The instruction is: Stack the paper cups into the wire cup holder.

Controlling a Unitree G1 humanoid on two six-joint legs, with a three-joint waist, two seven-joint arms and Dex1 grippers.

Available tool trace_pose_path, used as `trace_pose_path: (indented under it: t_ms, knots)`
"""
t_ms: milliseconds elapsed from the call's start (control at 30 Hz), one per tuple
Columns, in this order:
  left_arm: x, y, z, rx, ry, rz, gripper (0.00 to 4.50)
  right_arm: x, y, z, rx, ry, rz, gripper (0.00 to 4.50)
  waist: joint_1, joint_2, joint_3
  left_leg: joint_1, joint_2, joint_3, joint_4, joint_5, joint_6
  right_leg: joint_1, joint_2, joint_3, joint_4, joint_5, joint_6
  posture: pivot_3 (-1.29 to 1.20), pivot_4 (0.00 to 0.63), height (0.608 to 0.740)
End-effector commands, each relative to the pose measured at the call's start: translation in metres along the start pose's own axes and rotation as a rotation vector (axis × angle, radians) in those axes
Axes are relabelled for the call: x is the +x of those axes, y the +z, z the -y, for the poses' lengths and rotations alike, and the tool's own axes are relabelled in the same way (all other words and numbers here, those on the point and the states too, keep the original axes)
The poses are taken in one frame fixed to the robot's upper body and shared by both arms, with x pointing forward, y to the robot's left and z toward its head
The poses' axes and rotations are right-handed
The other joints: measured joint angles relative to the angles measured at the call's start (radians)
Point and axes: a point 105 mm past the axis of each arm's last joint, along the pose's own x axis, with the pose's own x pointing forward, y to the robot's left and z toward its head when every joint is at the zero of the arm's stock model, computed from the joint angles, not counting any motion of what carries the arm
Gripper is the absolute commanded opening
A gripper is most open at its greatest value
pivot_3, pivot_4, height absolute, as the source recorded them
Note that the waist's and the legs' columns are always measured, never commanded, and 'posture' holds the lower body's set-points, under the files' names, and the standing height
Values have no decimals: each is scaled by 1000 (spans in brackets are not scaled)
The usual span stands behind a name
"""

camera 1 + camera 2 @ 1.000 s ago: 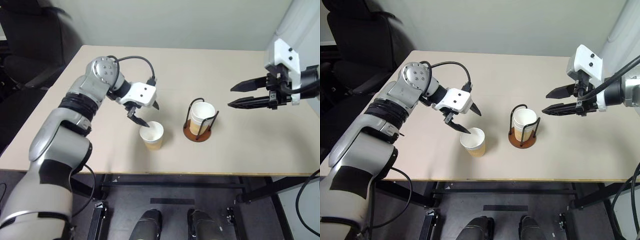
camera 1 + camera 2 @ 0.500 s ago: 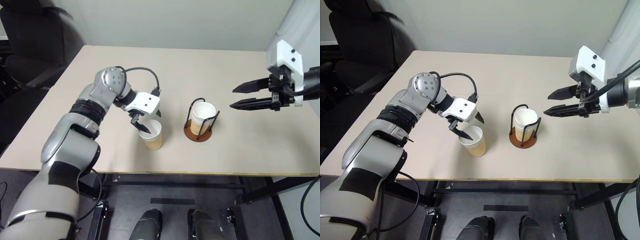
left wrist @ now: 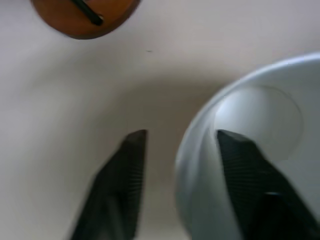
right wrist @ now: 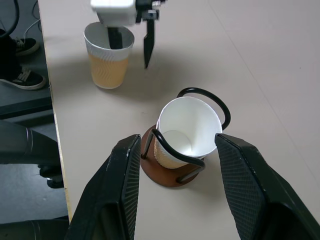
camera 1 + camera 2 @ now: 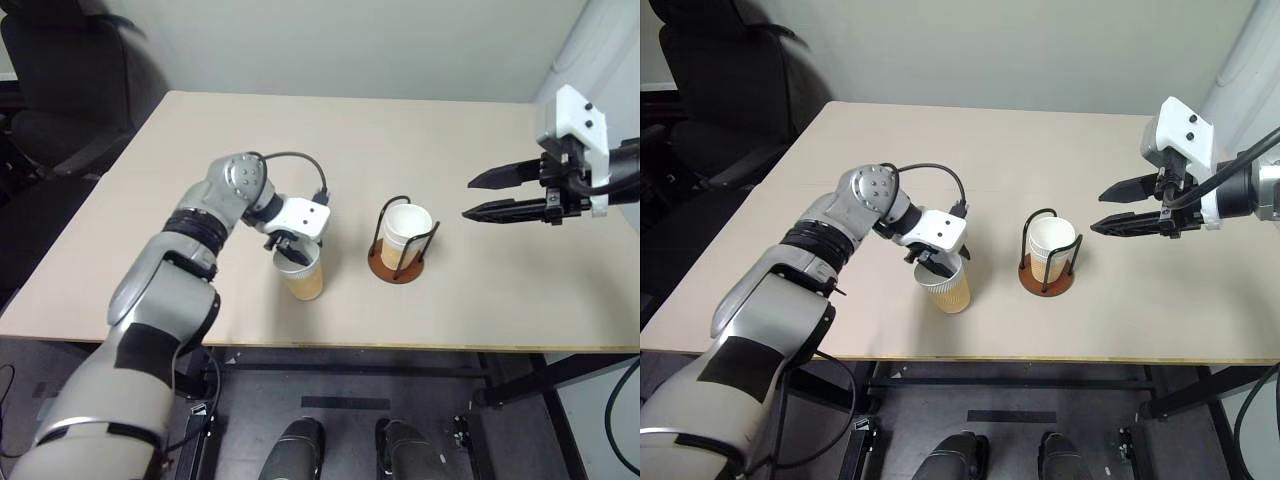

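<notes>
Straddling a tan paper cup's [image 5: 302, 272] white rim, the left gripper [image 5: 291, 251] is closing; right gripper [image 5: 481, 196] hovers open.

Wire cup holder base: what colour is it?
Reddish-brown, a round disc under black wire loops; the wire cup holder shows best in the right wrist view.

Hidden and cut-off parts around the cups

The left gripper [image 3: 177, 150] is blurring at close range, and the free paper cup [image 3: 250, 150] is running off the frame edge, one finger inside covering part of its wall. The wire cup holder [image 3: 82, 17] is being cropped to a sliver of base. How many cups are nesting in the holder [image 4: 175, 170] cannot be told.
</notes>
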Motion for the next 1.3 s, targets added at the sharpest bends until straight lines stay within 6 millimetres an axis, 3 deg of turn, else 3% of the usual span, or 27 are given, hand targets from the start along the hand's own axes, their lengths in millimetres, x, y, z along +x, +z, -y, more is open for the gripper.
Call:
trace_pose_path:
  t_ms: [33, 100, 600, 1000, 1133, 1300]
  knots:
    - [-7, 2, -3, 6, 10, 2, 824, -12, 9, 1, -45, -40, 14, 2339, 0, 0, 0, 0, 0, 0, 0, 0, 0, 0, 0, 0, 0, 0, 0, 0, 150, 740]
    - [-10, 3, -3, 8, 1, -2, 72, -12, 9, 0, -43, -41, 11, 2339, 1, 0, 0, 0, 0, 0, 0, 0, 0, 0, 0, 0, 0, 0, 0, 0, 150, 740]
    - [-72, 16, -25, 9, 43, -85, 28, -18, -4, 8, -17, -49, -26, 2339, 3, 0, 0, -1, 0, 0, 4, 1, 2, 1, 0, 1, -1, 0, -4, 0, 150, 740]
    - [-110, 72, -62, 37, 176, -8, 28, -28, -10, 18, -9, -39, -57, 2339, 2, 0, 0, -2, -1, 3, 2, -2, 5, -1, -1, 3, -3, -1, -3, 0, 150, 740]
    - [-111, 82, -66, 50, 174, -3, 28, -30, -14, 19, 0, -32, -71, 2339, -1, -1, 0, -1, -1, 6, -1, -3, 5, -1, 1, 2, -2, -1, -1, 0, 150, 740]
    - [-108, 109, -75, 100, 173, 20, 28, -34, -18, 25, 5, -55, -82, 2339, 4, -1, 1, -3, 1, 4, -1, -3, 6, -2, -2, 2, -3, 0, 1, 0, 150, 740]
